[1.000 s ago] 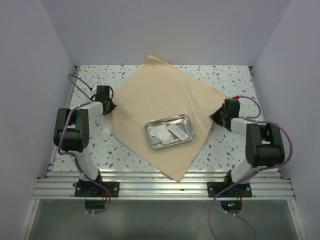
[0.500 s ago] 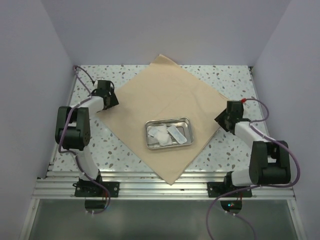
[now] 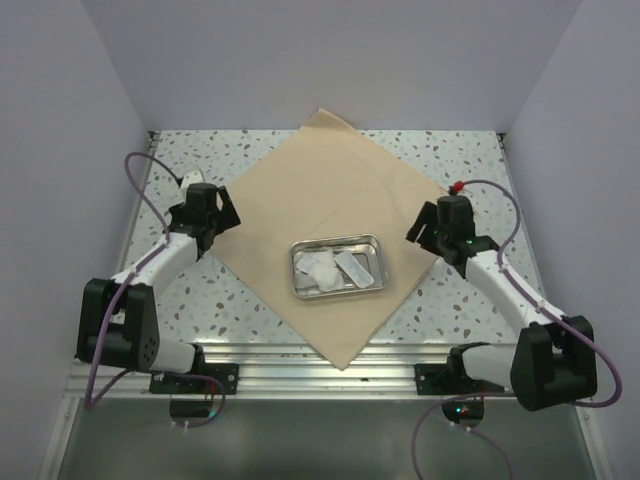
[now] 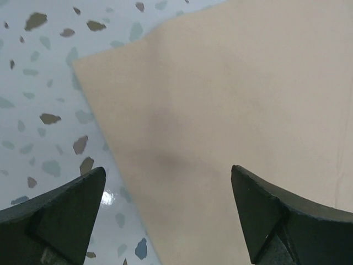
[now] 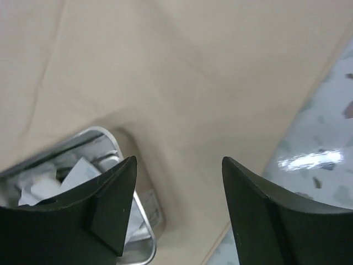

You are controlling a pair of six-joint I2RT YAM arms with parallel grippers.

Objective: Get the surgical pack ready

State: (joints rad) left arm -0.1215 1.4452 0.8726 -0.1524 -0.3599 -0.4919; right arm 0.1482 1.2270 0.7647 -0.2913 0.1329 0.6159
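Note:
The beige cloth sheet lies spread flat as a diamond on the speckled table. On its middle stands the small steel tray holding white gauze packets. My left gripper hovers open over the cloth's left corner, nothing between its fingers. My right gripper stands open above the cloth's right corner, also empty. In the right wrist view the tray with the packets shows behind the left finger. No instruments can be made out.
The speckled table is walled by pale panels at the back and both sides. An aluminium rail runs along the near edge where the arm bases are bolted. Purple cables loop from both arms.
Both grippers let go of the cloth corners and opened. The cloth was pulled flat a second ago; both grippers have since risen.

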